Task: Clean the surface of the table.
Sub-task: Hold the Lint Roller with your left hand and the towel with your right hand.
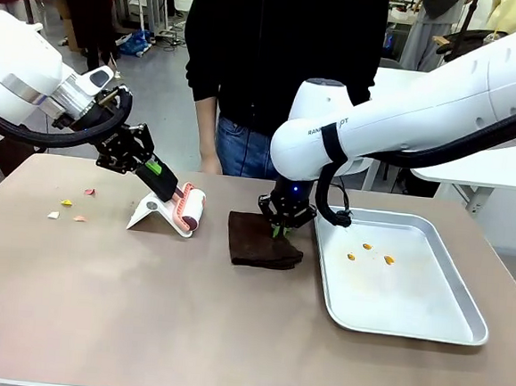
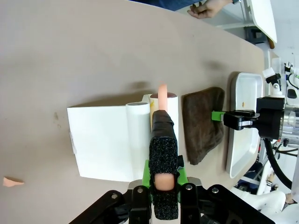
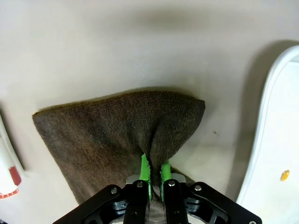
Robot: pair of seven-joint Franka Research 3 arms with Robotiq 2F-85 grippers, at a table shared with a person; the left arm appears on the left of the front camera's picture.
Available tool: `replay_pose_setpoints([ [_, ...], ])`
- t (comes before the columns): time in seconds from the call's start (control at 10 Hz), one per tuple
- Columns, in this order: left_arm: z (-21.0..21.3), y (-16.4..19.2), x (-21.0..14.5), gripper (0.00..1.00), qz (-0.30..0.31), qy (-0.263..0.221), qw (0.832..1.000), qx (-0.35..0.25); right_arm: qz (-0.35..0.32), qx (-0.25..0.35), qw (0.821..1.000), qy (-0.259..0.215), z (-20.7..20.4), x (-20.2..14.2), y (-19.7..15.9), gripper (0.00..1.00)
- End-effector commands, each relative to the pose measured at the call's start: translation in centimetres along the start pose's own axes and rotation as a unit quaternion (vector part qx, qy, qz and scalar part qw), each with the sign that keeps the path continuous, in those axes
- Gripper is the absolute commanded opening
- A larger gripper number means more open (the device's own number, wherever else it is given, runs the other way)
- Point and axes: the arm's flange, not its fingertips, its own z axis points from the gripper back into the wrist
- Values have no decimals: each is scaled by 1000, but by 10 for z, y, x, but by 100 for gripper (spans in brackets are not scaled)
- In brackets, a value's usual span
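The counter point(image 1: 185, 321) lay under everything, its taupe top running out from the brown cloth point(image 1: 258, 247) on all sides. The right gripper point(image 1: 282, 229) stood straight over the cloth's far right corner, its green pads pressed together on a gathered ridge of the fabric, so the rest of the cloth trailed flat from the pinch toward the robot. Just to the cloth's left, the left gripper point(image 1: 157, 172) was clamped on the black handle of a roller point(image 1: 190, 210), whose head rested on a white stand point(image 1: 154, 213). The handle slanted down toward the cloth.

The loose scraps point(image 1: 69, 205) sat on the bare top well to the cloth's left, beyond the stand, so the left arm was plainly the nearer one to them. The steel tray point(image 1: 408, 334) was just beside the cloth on its right and held a few orange crumbs point(image 1: 367, 252).

Any wipe with the cloth would probably have had to travel leftward, past the stand, to reach the scraps. The roller looked better placed for that.
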Motion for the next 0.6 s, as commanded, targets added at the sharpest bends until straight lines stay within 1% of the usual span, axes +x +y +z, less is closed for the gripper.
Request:
replay_pose_setpoints([
  [0.0,12,-7,-9,0,-10,-9,999,-38,17,57,998,6,9,-4,-13,0],
  [0.1,22,-10,-15,0,-15,-11,998,-59,24,127,992,5,24,-7,-27,0],
  [0.2,30,-12,-21,0,-26,-14,997,-77,45,199,979,6,38,-11,-40,0],
  [0.4,52,-15,-40,0,-47,-21,992,-118,88,275,957,6,60,-24,-66,0],
  [0.5,64,-16,-49,0,-54,-21,988,-144,107,318,942,3,71,-32,-80,0],
])
